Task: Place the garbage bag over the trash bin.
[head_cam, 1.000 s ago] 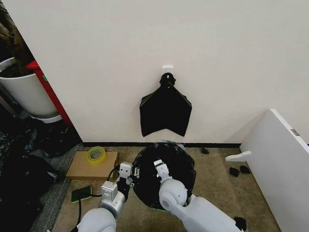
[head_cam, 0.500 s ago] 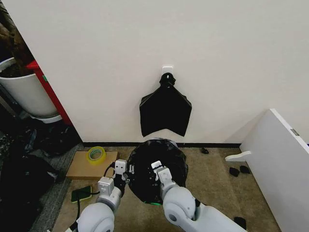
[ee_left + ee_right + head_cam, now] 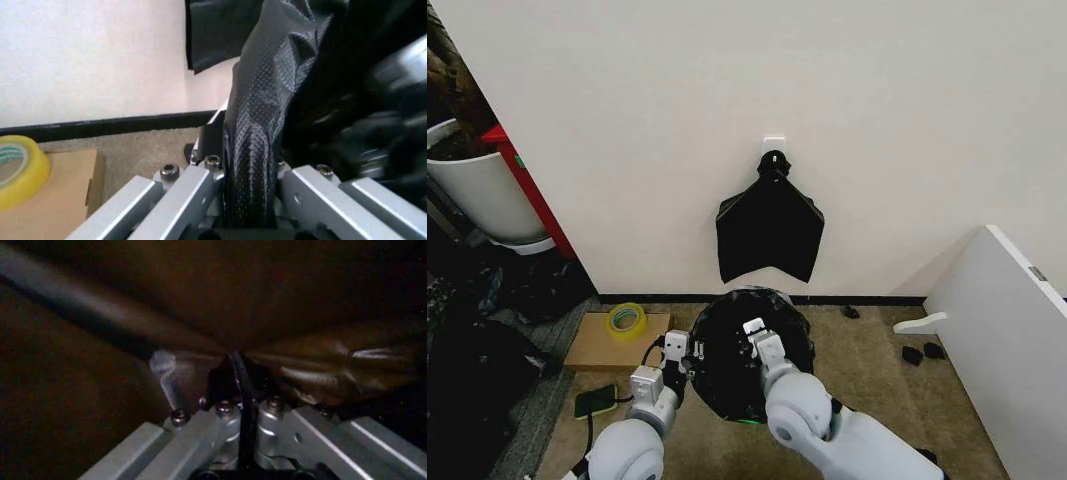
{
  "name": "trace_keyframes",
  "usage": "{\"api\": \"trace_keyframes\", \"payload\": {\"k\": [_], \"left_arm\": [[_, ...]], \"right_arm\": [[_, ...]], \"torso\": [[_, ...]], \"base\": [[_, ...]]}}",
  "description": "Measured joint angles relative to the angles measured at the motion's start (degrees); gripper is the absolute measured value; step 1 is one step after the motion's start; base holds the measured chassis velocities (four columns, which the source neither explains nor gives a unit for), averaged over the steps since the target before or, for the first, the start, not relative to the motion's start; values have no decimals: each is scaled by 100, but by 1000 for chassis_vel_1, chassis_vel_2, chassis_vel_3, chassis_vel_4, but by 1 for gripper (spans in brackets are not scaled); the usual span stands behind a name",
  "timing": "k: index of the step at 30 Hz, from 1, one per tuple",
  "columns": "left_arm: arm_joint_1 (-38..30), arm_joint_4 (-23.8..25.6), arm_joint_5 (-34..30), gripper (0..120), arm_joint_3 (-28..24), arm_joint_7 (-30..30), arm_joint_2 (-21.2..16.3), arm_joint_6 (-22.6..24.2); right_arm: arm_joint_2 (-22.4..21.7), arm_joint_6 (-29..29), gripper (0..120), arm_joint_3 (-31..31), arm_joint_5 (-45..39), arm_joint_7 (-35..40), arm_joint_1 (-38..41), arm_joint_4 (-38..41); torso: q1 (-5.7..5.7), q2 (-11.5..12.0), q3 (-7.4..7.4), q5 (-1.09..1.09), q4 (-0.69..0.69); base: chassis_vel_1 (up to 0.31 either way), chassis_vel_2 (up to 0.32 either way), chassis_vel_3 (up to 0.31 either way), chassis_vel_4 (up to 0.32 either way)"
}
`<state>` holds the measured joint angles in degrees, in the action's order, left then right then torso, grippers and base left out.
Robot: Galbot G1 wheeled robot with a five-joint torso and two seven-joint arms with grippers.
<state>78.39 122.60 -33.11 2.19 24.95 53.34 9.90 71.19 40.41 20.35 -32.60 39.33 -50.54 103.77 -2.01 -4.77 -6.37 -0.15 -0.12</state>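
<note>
The garbage bag (image 3: 727, 375) is a glossy black round mass on the carpet by the wall, held between both arms. The trash bin is hidden under it. My left gripper (image 3: 689, 352) sits at the bag's left edge; in the left wrist view it (image 3: 248, 167) is shut on a fold of the dotted black film (image 3: 257, 110). My right gripper (image 3: 759, 342) is inside the bag near its middle. In the right wrist view it (image 3: 239, 382) is pinched shut on thin film, with dark plastic (image 3: 280, 300) all around.
A flat black bag bundle (image 3: 768, 226) hangs from a wall hook just behind. A yellow tape roll (image 3: 625, 320) lies on a cardboard box (image 3: 602, 350) to the left. A white plant pot (image 3: 482, 190) stands far left, a white panel (image 3: 1007, 330) at right, black scraps (image 3: 922, 352) on carpet.
Both grippers have shifted a little left and toward the wall with the bag. The bag's wide dark opening has drawn in to a rounder, tighter shape.
</note>
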Motion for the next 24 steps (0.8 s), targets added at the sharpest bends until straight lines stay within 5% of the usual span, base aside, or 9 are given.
{"api": "trace_keyframes", "payload": {"k": [16, 24], "left_arm": [[31, 121, 1, 1, 18, -47, -87, -40], [15, 76, 21, 1, 55, -48, -108, -60]], "right_arm": [[-2, 146, 0, 94, 21, 65, 161, -453], [-279, 151, 0, 410, -276, 84, 16, 445]], "torso": [[0, 0, 0, 0, -1], [1, 0, 1, 0, -1]], "base": [[0, 0, 0, 0], [0, 0, 0, 0]]}}
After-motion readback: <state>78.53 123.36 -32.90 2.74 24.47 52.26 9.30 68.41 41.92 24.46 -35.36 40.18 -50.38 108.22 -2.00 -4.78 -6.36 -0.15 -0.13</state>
